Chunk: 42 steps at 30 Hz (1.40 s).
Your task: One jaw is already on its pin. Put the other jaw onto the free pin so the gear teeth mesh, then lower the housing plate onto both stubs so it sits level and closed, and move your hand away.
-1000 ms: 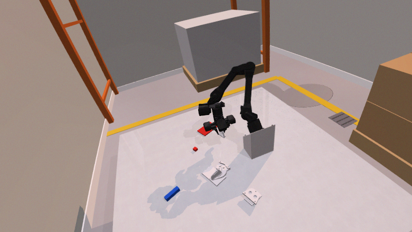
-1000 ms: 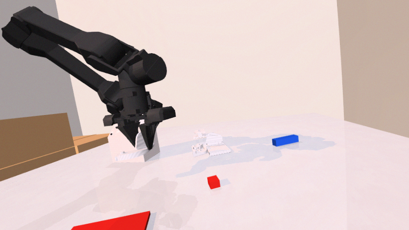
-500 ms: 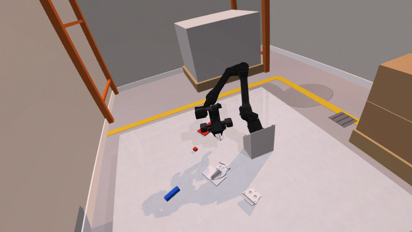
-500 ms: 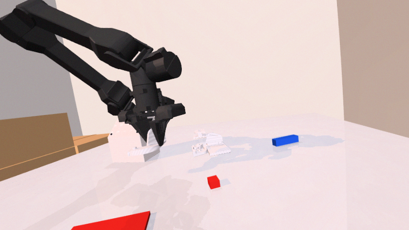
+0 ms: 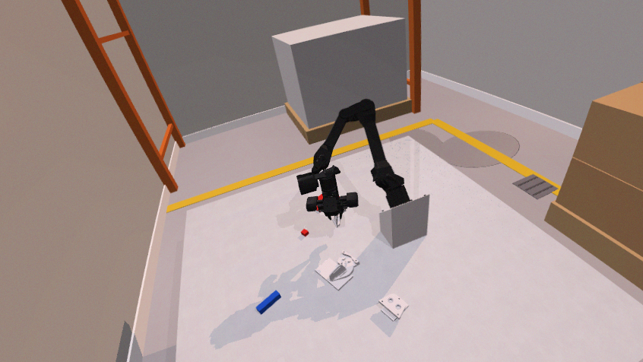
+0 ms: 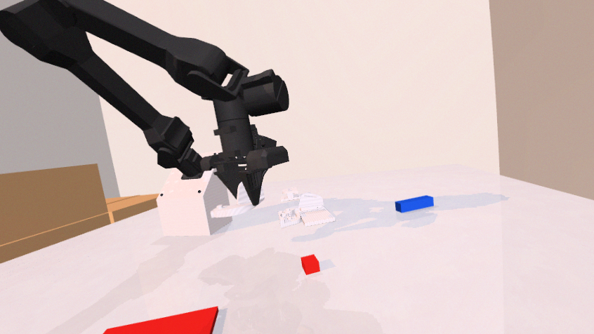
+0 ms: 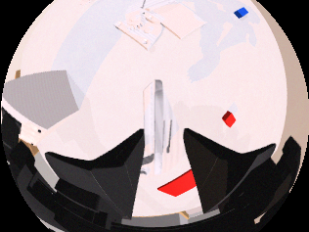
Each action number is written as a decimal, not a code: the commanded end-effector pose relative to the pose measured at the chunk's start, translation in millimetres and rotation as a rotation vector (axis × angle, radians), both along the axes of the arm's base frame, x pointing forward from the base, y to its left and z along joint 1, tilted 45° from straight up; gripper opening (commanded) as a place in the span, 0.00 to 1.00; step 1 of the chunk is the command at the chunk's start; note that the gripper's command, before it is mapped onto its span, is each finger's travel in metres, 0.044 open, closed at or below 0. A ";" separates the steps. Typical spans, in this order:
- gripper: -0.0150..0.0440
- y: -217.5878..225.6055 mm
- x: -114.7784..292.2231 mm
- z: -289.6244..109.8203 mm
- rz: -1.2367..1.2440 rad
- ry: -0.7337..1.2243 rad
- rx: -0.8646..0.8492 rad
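Note:
My gripper (image 5: 336,219) (image 6: 246,201) (image 7: 163,132) is shut on the upright fin of a white jaw (image 6: 232,211) (image 7: 157,109). It holds this jaw raised above the table, beside the robot's base block. The white base assembly (image 5: 333,280) (image 6: 318,218) (image 7: 183,21) stands farther out on the table, apart from the held jaw. The other jaw's fin (image 5: 341,271) (image 6: 310,201) rises from it. Its pins and gear teeth are too small to make out clearly. The white housing plate (image 5: 397,300) (image 6: 290,192), with two round holes, lies apart beyond the base assembly.
A red cube (image 5: 305,233) (image 6: 309,264) (image 7: 229,118) and a blue bar (image 5: 268,302) (image 6: 414,203) (image 7: 241,13) lie on the table. A red pad (image 6: 170,323) (image 7: 178,184) lies behind the gripper. The robot's base block (image 5: 407,225) (image 6: 185,213) (image 7: 44,94) stands beside the gripper.

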<state>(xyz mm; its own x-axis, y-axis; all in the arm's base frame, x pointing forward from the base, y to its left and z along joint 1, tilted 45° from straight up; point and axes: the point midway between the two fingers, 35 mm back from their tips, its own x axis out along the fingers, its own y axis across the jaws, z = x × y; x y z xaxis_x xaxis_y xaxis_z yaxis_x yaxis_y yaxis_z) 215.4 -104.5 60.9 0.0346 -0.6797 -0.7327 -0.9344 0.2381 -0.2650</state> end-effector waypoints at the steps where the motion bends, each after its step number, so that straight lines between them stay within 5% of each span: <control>1: 0.48 8.0 8.4 -6.1 -0.030 -0.032 0.009; 42: 0.48 95.3 52.8 -90.8 -0.377 -0.348 0.010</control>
<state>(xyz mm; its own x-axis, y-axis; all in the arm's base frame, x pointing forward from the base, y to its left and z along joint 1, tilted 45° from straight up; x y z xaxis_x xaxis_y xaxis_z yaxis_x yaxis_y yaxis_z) 266.6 -17.0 -22.2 0.0297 -0.6852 -0.7278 -0.6653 0.5298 -0.5260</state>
